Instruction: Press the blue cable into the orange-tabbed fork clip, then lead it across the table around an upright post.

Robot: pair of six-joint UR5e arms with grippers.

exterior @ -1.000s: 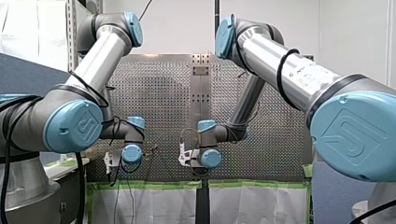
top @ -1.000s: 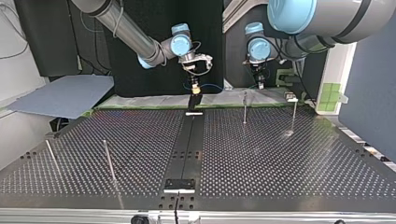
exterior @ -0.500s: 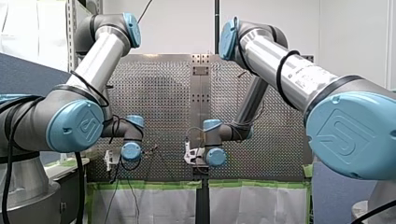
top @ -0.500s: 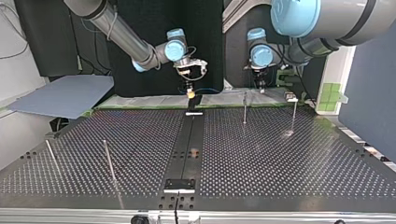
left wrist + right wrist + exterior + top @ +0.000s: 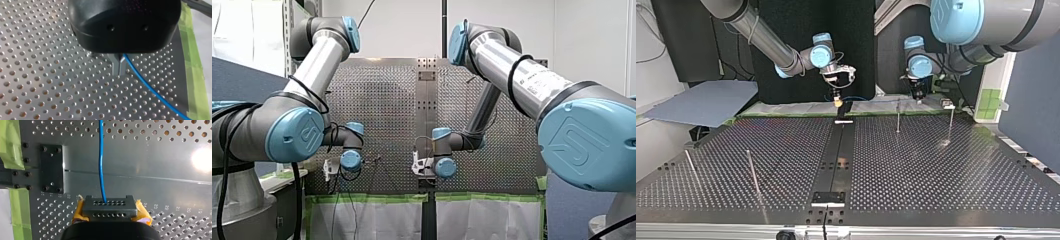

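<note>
The blue cable (image 5: pixel 150 87) leaves the metal fingers of my left gripper (image 5: pixel 119 71), which is shut on it just above the perforated plate. In the right wrist view the same cable (image 5: pixel 100 157) runs straight ahead from my right gripper (image 5: pixel 110 206), whose yellow-padded jaws are shut on it. In the top view my right gripper (image 5: pixel 838 102) hangs over the far end of the centre strip. My left gripper (image 5: pixel 917 96) hangs to its right, near a thin post (image 5: pixel 898 117). No orange-tabbed clip is clear in any view.
A second post (image 5: pixel 951 124) stands at the top view's right and two tilted posts (image 5: pixel 752 172) at its left. A black bolted plate (image 5: pixel 52 168) lies beside the cable. Green tape (image 5: pixel 193 75) marks the table's edge. A blue-grey sheet (image 5: pixel 701 102) lies off the far left.
My right gripper has shifted toward the top view's left and a little lower, carrying the cable. My left gripper has drifted slightly toward that view's right.
</note>
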